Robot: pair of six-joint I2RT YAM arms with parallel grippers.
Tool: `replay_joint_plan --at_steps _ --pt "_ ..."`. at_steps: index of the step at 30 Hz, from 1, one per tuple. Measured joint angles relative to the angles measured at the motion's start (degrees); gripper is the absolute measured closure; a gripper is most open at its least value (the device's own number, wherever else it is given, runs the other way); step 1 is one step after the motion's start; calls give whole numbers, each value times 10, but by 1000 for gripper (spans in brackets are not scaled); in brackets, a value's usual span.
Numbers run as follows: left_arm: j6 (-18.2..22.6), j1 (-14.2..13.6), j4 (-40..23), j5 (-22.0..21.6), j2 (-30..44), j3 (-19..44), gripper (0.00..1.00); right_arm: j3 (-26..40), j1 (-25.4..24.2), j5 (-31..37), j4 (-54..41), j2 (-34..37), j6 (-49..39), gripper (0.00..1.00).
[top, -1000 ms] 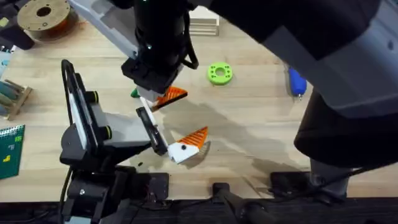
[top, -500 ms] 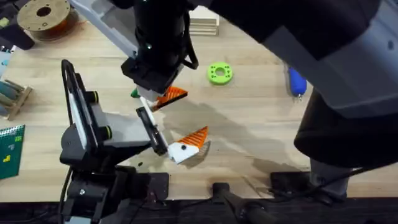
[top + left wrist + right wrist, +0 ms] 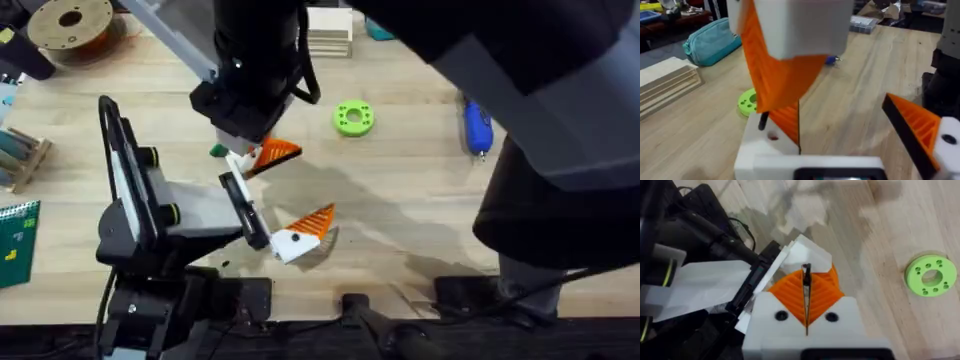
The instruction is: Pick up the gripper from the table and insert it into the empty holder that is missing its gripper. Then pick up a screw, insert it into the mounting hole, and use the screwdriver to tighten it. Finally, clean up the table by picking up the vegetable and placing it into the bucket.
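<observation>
From overhead, my right gripper (image 3: 250, 135) reaches across, a small dark screw at its tip over the hole in the white base (image 3: 238, 163) of my left gripper's orange finger.

Left wrist: those jaws stand wide apart. I should hold them steady and put the screw into the mounting hole.

Right wrist: my jaws are pressed together.

The pale wooden worktop (image 3: 400, 210) carries the blue screwdriver (image 3: 477, 130), well apart.

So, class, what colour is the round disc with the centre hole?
Bright green; the disc shows best in the right wrist view.
</observation>
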Motion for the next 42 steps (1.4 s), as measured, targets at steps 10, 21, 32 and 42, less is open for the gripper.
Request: replay_joint_plan --at_steps 10,21,32,42 --pt "0 0 0 0 0 0 5 0 3 0 0 0 8 997" --pt "0 0 0 0 0 0 6 0 3 0 0 0 24 997" --pt "0 0 0 0 0 0 6 -20 3 0 0 -8 28 997" --pt "0 0 0 0 0 0 6 -37 3 0 0 -18 28 997"
